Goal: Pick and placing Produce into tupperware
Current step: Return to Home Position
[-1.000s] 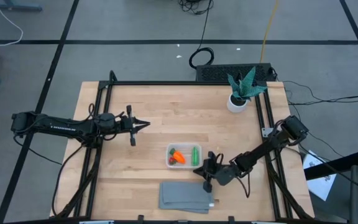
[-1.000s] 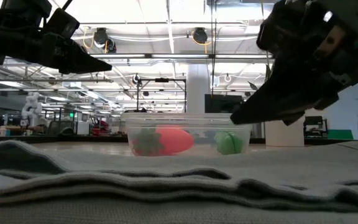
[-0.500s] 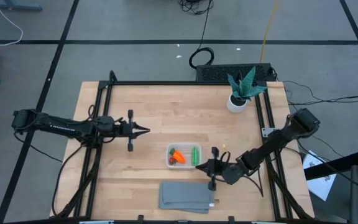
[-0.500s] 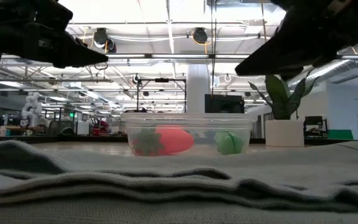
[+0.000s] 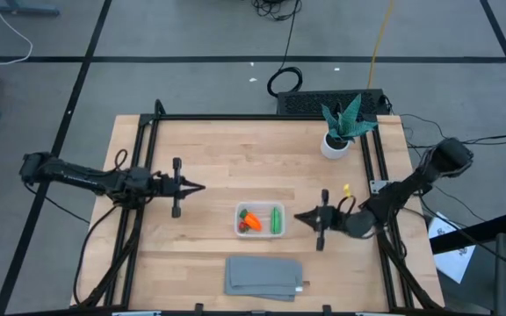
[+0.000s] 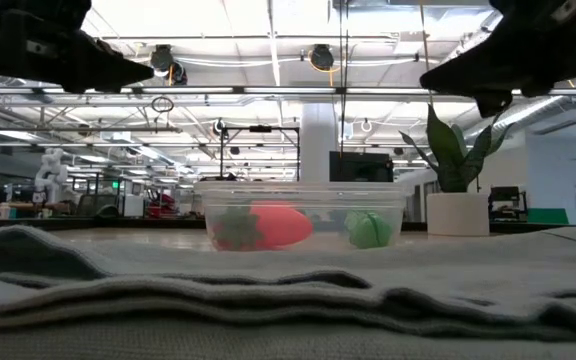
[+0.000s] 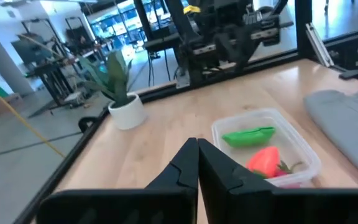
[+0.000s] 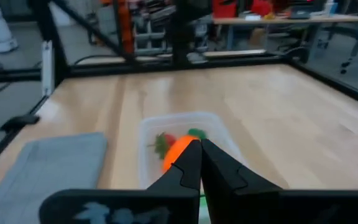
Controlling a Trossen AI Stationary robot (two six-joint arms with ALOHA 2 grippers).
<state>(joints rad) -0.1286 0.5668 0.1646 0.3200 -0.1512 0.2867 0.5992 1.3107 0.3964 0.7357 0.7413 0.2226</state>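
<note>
Three toy foods lie inside the tupperware point(image 5: 260, 204), which sits on the wooden table point(image 5: 235, 149) a little in front of its middle: the orange carrot point(image 5: 251, 220) lies across the centre, the green pod point(image 5: 275, 217) runs along the wall nearest the right arm, and the red berry point(image 5: 242, 228) is tucked into the front corner on the left arm's side. The low view shows the same clear container, its whitish walls upright, with a reddish piece and a green piece visible through the plastic. The left gripper point(image 5: 200, 186) hovers above bare wood, well apart from the container on its left side and pointing toward the table's middle. Its wrist view shows the two dark fingers point(image 7: 188, 163) pressed together with nothing between them. The right gripper point(image 5: 299, 217) hangs just beside the container's right end, its tip aimed at it but not touching, and its fingers point(image 8: 190, 163) are likewise closed on nothing. A folded grey cloth point(image 5: 264, 276) lies flat near the front edge, close to the container but clear of it. A spiky green plant point(image 5: 343, 123) in a white pot stands at the back right corner.
</note>
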